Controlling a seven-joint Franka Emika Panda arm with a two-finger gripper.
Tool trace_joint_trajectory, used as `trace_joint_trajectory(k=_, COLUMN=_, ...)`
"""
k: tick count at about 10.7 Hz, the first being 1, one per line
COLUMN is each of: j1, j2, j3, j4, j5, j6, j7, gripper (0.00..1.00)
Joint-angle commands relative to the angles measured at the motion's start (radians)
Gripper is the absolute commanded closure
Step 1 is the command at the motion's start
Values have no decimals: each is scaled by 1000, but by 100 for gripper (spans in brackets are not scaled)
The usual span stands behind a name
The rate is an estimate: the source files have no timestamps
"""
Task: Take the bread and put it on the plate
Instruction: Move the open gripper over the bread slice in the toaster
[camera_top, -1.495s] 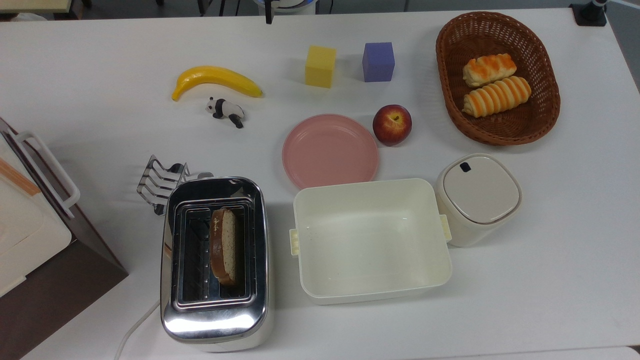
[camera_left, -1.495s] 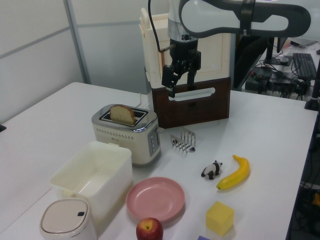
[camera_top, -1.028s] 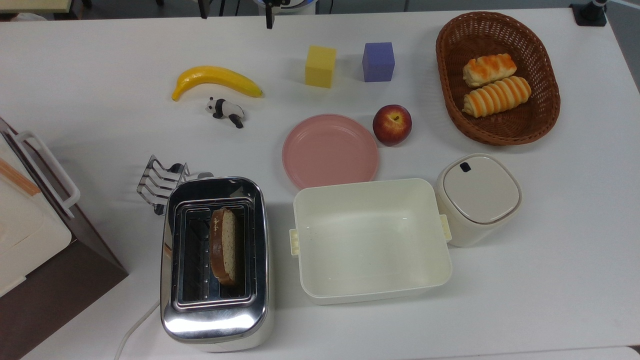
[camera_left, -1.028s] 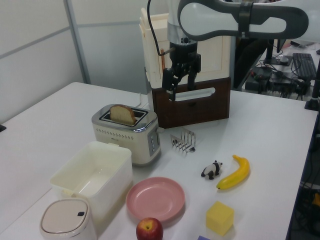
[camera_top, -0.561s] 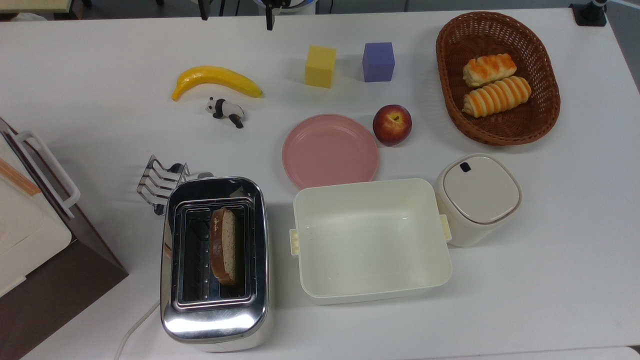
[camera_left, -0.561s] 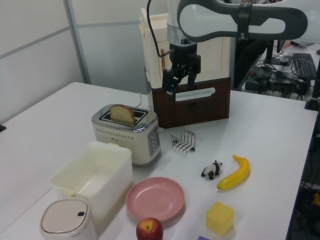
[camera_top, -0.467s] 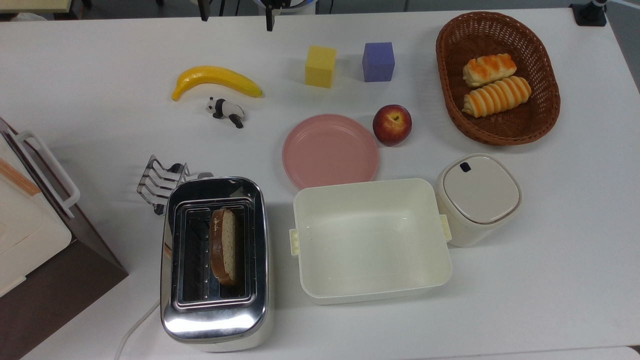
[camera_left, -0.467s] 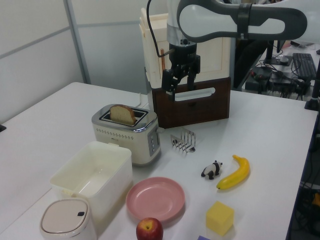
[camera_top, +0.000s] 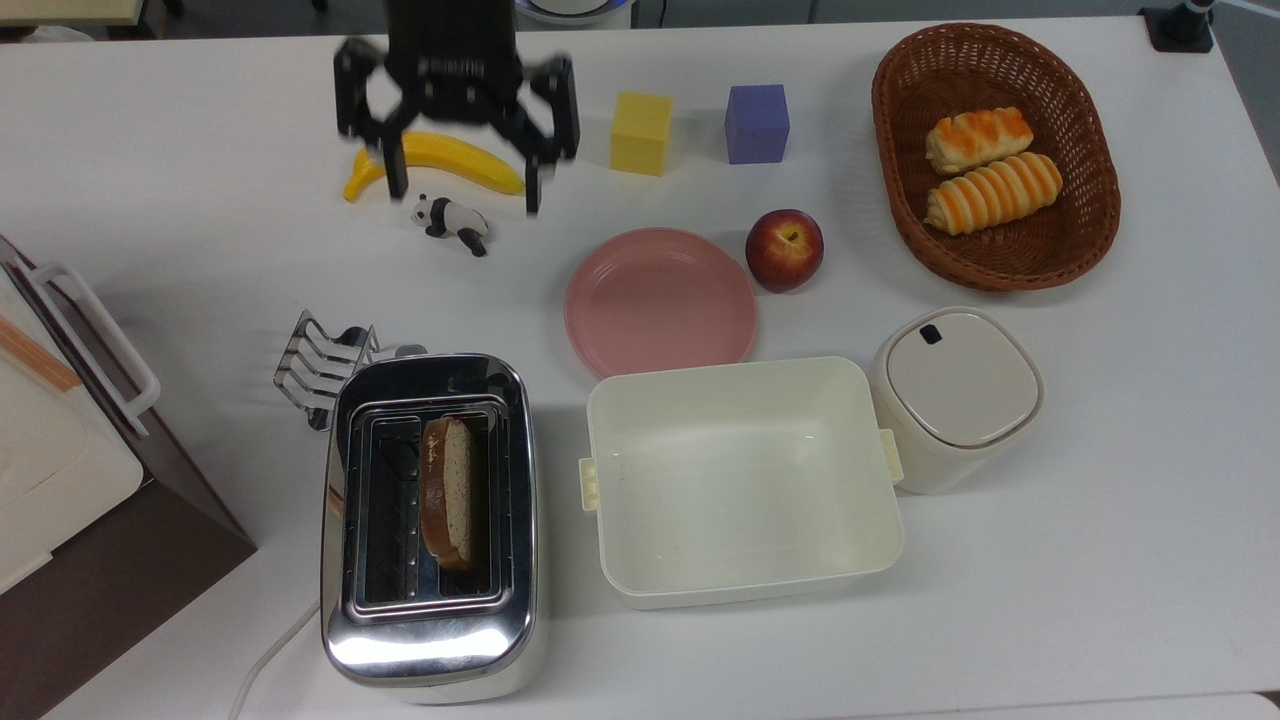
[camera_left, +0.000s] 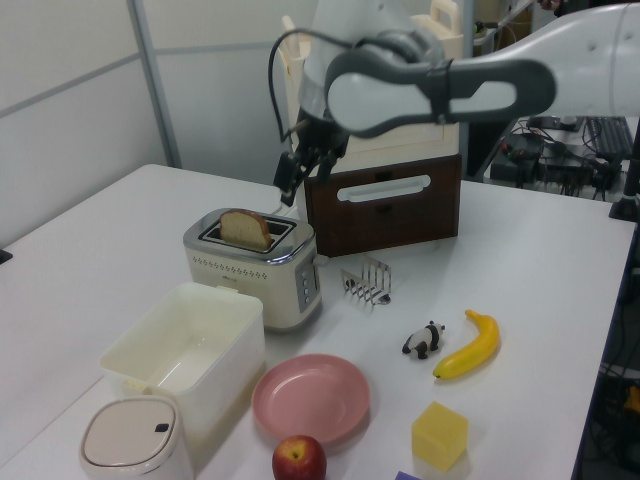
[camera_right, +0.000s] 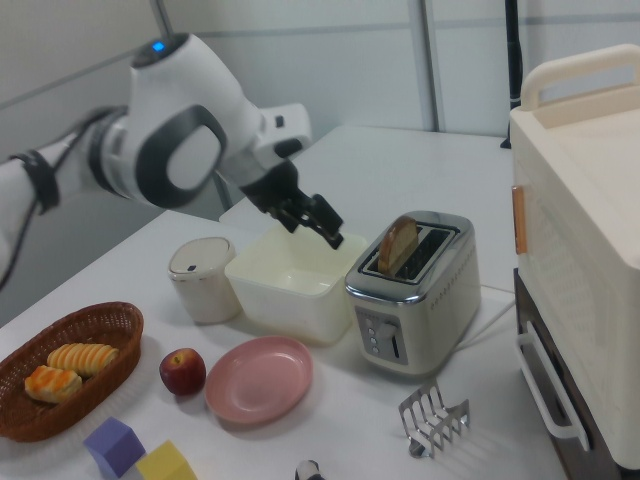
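You can see the microwave (camera_right: 585, 250) partly in the right view, while the top view catches just its corner. The wicker basket (camera_top: 1085, 245) with two striped rolls (camera_top: 990, 165) appears in the top view and right view. In the left view the arm reaches in from the left view's right, bent downward above the toaster (camera_left: 252, 268). The cream tub (camera_top: 742, 480) sits just beside the toaster. The pink plate (camera_top: 660, 302) lies bare between tub and apple (camera_top: 785, 249). The bread (camera_top: 447, 492) stands upright in one toaster slot. Your gripper (camera_top: 462, 195) hangs in the air, fingers spread wide, holding nothing.
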Motion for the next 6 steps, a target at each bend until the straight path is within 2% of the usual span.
trace_joint_trajectory(k=1, j1=-22, j2=108, j3=-8, j4=34, j5=-1, j6=156, j7=-64, gripper=0)
trace_joint_trajectory(k=6, j1=-34, j2=195, j3=-5, j4=99, j5=-2, j6=186, j7=-52, gripper=0)
